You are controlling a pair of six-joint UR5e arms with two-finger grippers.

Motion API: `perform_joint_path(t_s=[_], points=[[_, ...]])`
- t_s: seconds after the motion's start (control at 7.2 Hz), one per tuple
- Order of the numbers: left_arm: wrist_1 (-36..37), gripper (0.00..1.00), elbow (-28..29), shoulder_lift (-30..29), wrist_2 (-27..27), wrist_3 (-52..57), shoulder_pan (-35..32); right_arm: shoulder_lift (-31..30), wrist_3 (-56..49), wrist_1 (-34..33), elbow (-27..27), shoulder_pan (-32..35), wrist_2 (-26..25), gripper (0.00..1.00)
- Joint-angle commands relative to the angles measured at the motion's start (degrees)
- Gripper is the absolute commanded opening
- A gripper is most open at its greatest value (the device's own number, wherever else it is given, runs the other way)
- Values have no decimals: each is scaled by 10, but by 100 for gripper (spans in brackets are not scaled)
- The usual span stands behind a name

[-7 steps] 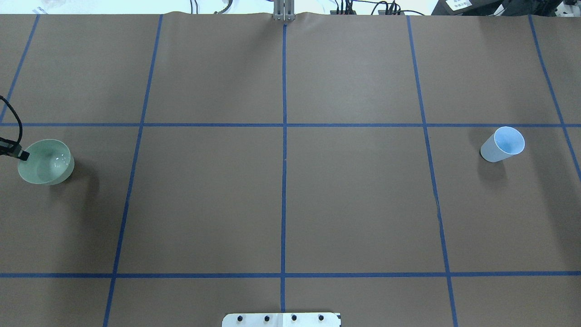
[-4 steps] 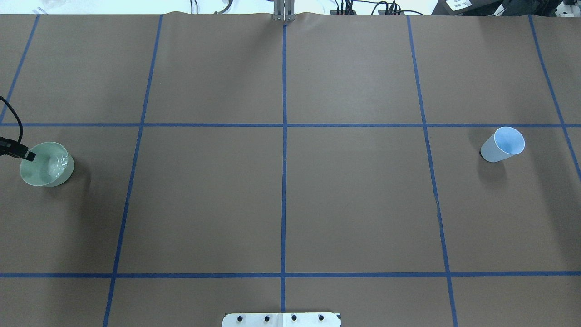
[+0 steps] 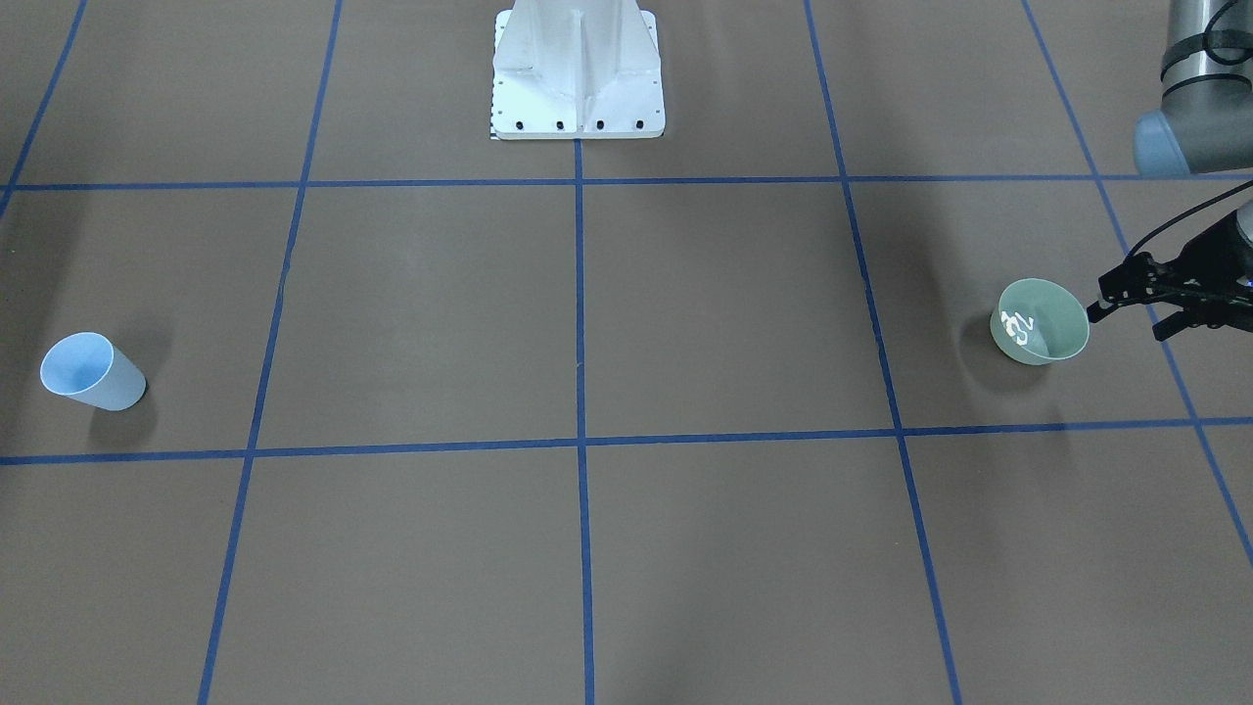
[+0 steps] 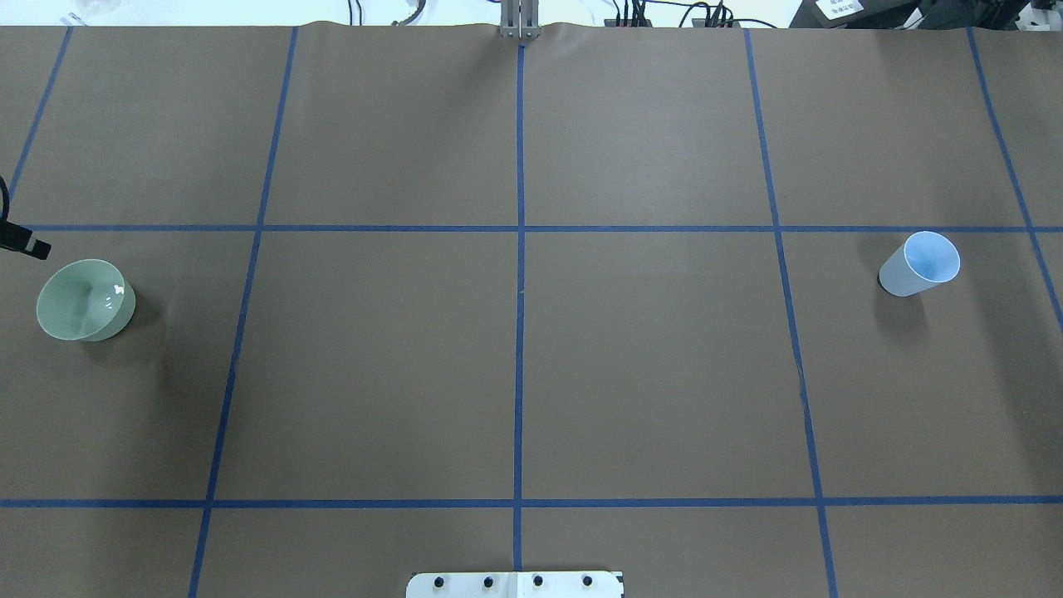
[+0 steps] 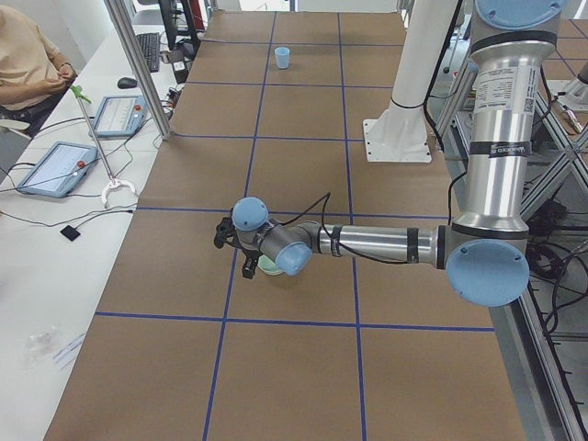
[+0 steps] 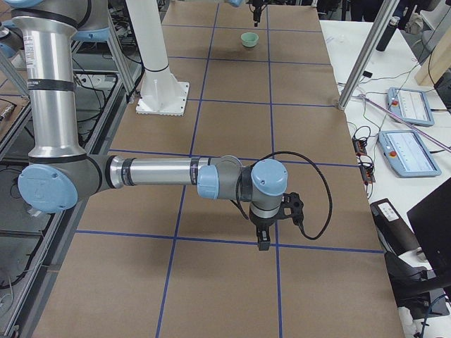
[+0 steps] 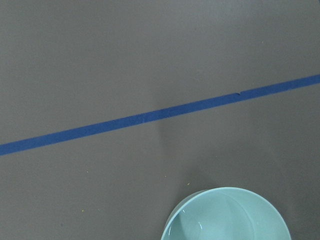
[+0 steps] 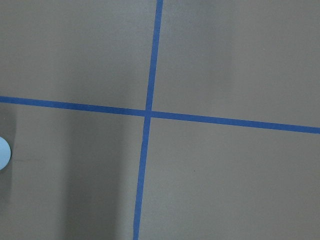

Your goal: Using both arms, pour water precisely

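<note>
So the water (image 3: 1018,328) sits in the pale green bowl (image 3: 1040,321), way over on the robot's left side of the table (image 4: 515,374). You can only really spot it by a few white glints on the bowl's inside. The bowl stands upright on the brown cover.

The left arm (image 5: 367,243) reaches out low over the table, and the left gripper (image 3: 1126,318) hangs just beside the bowl's rim. Its fingers (image 3: 1160,333) are spread apart with nothing between them, so it isn't gripping the bowl. The overhead camera catches only the tip of one finger at the left edge, a bit farther from the robot than the bowl.

On the far right side of the table a light blue cup (image 4: 919,264) stands upright, well apart from the bowl. I can't make out anything inside it.

The right arm (image 6: 162,172) stretches out low too, and the right gripper (image 6: 264,236) points down at the table. It shows only in the side camera, where its fingers are spread apart. The right wrist camera catches just a sliver of the cup at its left edge.

Blue tape lines (image 4: 519,228) grid the cover, and the white pedestal (image 3: 578,69) is in the middle at the robot's edge.
</note>
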Motion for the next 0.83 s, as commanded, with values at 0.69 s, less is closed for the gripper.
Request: perform_joint_path(t_s=[0.69], points=[[346, 100, -44, -40, 58, 340, -173, 2, 0, 0, 0, 0, 0, 100]])
